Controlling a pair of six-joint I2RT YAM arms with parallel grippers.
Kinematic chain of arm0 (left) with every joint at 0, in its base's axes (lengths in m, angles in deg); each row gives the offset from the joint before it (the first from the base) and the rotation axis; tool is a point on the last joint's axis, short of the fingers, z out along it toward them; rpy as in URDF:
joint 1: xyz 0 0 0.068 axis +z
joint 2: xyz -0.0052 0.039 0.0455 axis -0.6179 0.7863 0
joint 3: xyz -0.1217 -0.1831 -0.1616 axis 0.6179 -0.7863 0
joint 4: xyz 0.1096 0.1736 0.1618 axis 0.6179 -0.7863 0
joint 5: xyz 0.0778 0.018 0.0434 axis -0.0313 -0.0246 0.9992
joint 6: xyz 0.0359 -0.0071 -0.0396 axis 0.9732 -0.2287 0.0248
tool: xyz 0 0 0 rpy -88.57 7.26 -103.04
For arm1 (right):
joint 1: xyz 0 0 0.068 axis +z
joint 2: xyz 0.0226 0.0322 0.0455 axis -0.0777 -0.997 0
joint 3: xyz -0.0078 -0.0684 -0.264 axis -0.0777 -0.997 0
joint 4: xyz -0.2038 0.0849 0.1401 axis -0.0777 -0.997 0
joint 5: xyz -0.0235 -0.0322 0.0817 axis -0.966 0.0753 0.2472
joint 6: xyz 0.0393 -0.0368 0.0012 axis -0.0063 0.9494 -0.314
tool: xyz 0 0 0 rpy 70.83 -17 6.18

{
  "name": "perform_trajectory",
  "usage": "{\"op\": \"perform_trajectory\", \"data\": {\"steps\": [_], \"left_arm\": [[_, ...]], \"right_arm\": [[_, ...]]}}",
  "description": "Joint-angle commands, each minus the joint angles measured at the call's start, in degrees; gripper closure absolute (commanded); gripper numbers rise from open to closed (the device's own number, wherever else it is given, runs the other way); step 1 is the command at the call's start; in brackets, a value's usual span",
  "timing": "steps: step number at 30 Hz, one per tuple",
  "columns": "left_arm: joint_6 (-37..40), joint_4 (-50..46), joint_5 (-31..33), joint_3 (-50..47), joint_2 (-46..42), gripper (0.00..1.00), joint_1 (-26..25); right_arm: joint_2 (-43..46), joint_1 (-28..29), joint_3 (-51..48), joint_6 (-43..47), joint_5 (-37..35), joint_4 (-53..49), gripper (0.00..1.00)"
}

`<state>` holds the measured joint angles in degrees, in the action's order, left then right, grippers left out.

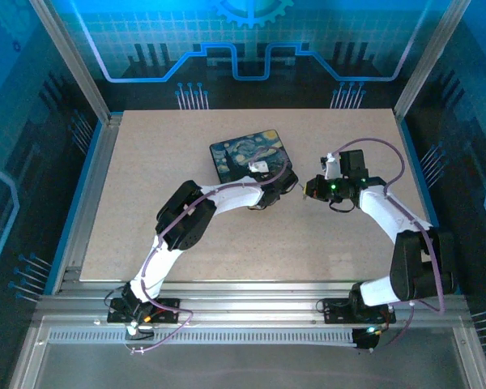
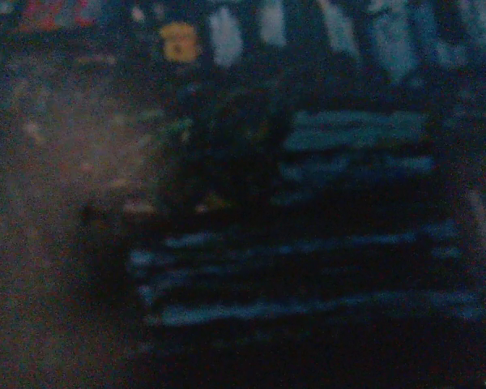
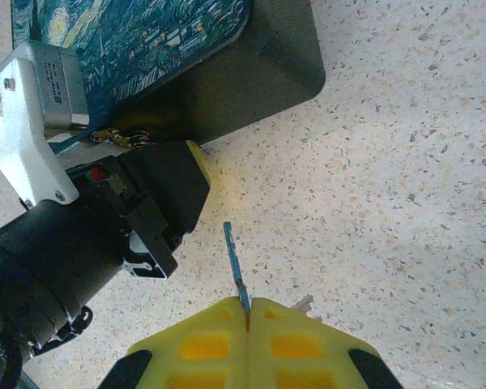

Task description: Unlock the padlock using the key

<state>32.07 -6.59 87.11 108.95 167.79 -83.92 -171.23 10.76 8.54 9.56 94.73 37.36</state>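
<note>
In the right wrist view my right gripper (image 3: 248, 304) has its yellow fingers pressed shut on the key (image 3: 233, 259). The key's thin grey-blue blade sticks out toward the left arm. A small brassy bit of the padlock (image 3: 121, 138) peeks out at the black box's (image 3: 259, 81) front side, mostly hidden behind my left gripper's black body. One yellow finger (image 3: 198, 159) of that gripper shows beside the box wall. From above, the left gripper (image 1: 285, 180) sits at the box's near right corner, and the right gripper (image 1: 309, 188) hovers just right of it. The left wrist view is dark and blurred.
The black box with the blue-yellow swirling lid (image 1: 247, 152) lies at the middle of the speckled table (image 1: 146, 162). Blue-lit walls and metal posts (image 1: 69, 57) ring the table. The left wrist's white camera mount (image 3: 28, 130) hangs over the lid.
</note>
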Motion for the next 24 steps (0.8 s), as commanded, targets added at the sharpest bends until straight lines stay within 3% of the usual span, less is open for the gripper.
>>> {"op": "perform_trajectory", "data": {"steps": [1,7,11,24], "left_arm": [[0.3,1.0,2.1,0.9,0.7,0.79,0.9],[1.4,-1.4,0.9,-0.6,-1.9,0.93,0.7],[3.9,-5.7,-1.0,-2.8,-6.4,0.97,-0.1],[7.9,-25.6,-19.6,-6.3,-23.8,0.99,-0.6]], "right_arm": [[-0.3,-0.5,1.2,0.9,1.4,0.7,1.00],[0.4,-0.2,0.9,1.3,1.1,-0.3,1.00],[2.1,0.1,0.8,1.8,0.5,-1.8,1.00],[6.2,2.3,0.5,2.6,1.9,-4.8,1.00]]}}
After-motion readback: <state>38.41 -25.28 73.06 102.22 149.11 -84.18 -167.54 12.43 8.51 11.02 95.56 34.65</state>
